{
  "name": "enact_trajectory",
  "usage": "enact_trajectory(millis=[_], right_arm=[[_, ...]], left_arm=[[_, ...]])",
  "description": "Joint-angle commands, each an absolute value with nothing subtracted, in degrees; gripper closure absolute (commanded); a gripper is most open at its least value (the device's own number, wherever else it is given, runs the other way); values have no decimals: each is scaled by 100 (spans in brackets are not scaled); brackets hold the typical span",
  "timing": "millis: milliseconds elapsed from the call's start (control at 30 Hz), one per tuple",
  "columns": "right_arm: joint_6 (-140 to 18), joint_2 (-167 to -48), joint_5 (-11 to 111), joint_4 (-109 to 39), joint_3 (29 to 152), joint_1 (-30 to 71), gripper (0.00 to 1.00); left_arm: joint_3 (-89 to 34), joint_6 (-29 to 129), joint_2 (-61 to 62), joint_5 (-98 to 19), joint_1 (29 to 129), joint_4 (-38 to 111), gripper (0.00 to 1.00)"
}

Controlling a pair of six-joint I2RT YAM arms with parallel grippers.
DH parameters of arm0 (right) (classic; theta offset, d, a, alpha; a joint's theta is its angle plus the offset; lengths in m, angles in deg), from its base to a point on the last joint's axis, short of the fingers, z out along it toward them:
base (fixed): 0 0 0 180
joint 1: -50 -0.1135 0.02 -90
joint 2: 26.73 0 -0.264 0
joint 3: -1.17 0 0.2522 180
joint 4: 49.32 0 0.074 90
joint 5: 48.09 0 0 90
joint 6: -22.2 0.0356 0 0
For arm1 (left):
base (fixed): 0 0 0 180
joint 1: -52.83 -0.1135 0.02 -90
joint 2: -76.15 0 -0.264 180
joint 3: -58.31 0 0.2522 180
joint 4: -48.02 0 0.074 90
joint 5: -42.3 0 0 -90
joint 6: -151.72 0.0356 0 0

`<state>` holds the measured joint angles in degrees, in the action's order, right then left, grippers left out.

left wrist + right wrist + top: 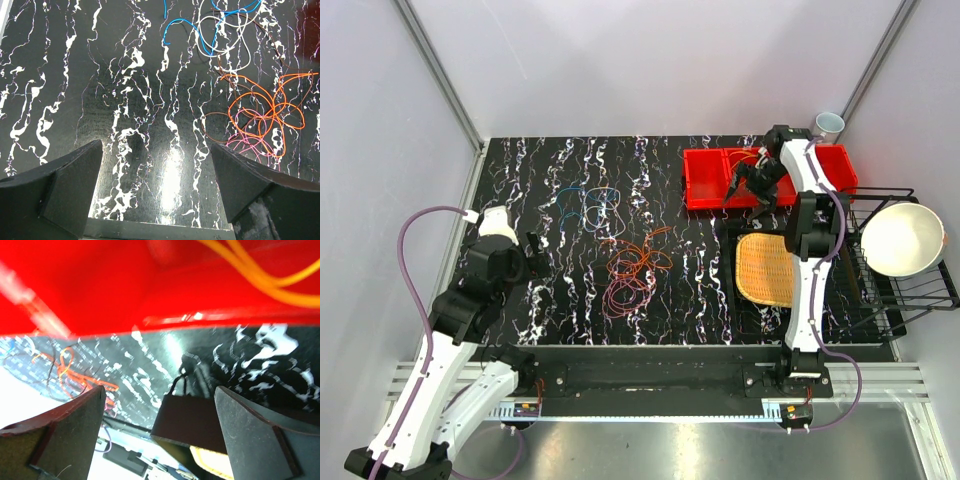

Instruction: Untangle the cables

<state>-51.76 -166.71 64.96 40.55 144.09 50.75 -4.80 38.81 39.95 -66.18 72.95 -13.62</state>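
Step in hand: likely sorting; a yellow-orange cable (265, 277) lies in the red bin (710, 180), under the right tool (752, 186).
Right tool: fingers spread, holding nothing.
Left tool (157, 200): spread wide, empty, hovering over bare tabletop (520, 190) left of the tangle.
Cables: orange-red cable (638, 258) and pink cable (625, 292) knotted mid-tabletop; blue cable (582, 203) and a white cable (225, 35) looped just beyond.
Next move: pinch one outer loop and draw it away.
Room: open tabletop left of the tangle; bin, woven mat (764, 268) and wire rack (890, 270) crowd the right.
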Motion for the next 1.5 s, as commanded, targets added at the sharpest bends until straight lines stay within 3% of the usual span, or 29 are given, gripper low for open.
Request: enact_trajectory(millis=[0, 467, 700, 867, 1100, 1200, 1267, 1367, 1467], right_arm=[[-5189, -15850, 7159, 3986, 14072, 5061, 4], [-5189, -14820, 7259, 3915, 13684, 5070, 0], [-4477, -13590, 7443, 2265, 12506, 4887, 0], [-4748, -12922, 6023, 1990, 12190, 4009, 0], [-4881, -12500, 5159, 2034, 11610, 3085, 0], [-4723, -11763, 4719, 773, 10628, 3093, 0], [-4084, -11086, 4428, -612, 9267, 3180, 0], [-3511, -10742, 6358, -1619, 8139, 3891, 0], [-3352, -10513, 6660, -2034, 7602, 4024, 0]], left_arm=[[-458, 3861, 4021, -6651, 7269, -1118, 7], [-467, 3861, 4003, -6669, 7260, -1118, 7], [-458, 3843, 3986, -6686, 7269, -1118, 7], [-502, 3887, 3706, -6476, 7269, -1127, 7], [-512, 3624, 3064, -5484, 7287, -855, 11], [-432, 3466, 2668, -5193, 7374, -627, 13], [-388, 3325, 2414, -5175, 7444, -425, 15], [-362, 3114, 2115, -5183, 7664, -196, 18], [-266, 2851, 1807, -5245, 7936, 50, 19]])
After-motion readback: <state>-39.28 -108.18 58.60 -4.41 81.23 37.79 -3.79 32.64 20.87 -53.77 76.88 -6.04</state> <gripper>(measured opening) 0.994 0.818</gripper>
